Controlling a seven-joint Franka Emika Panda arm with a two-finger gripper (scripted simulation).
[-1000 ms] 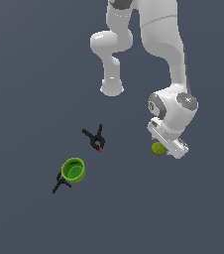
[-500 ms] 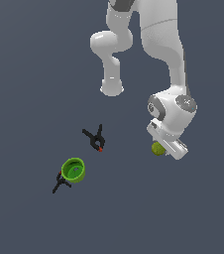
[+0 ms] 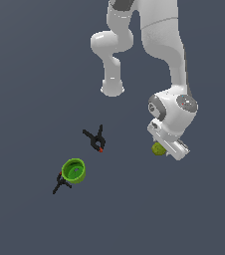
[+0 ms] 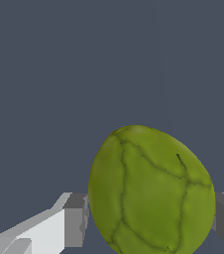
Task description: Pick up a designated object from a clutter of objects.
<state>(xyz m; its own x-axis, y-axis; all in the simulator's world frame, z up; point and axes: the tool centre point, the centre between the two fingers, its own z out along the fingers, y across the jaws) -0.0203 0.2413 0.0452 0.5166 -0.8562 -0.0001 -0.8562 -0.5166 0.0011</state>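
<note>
The olive yellow-green ball (image 4: 151, 191), dull and mottled with dark cracks, fills the space between my gripper's (image 4: 151, 225) two grey fingers (image 4: 77, 218), and both fingers touch its sides. In the exterior view the gripper (image 3: 165, 148) stands low over the ball (image 3: 157, 148), which peeks out at the hand's left edge, at floor level. The rest of the clutter lies to the exterior view's left: a black clamp with a red tip (image 3: 96, 139), the bright green cup (image 3: 74, 170) and a second black clamp (image 3: 60, 184) against the cup.
The white arm's base (image 3: 112, 88) stands at the back, behind the nearer clamp. Dark grey floor (image 3: 30, 74) surrounds everything.
The arm has hardly moved; the hand has stayed low over the ball, and the ball has kept its place.
</note>
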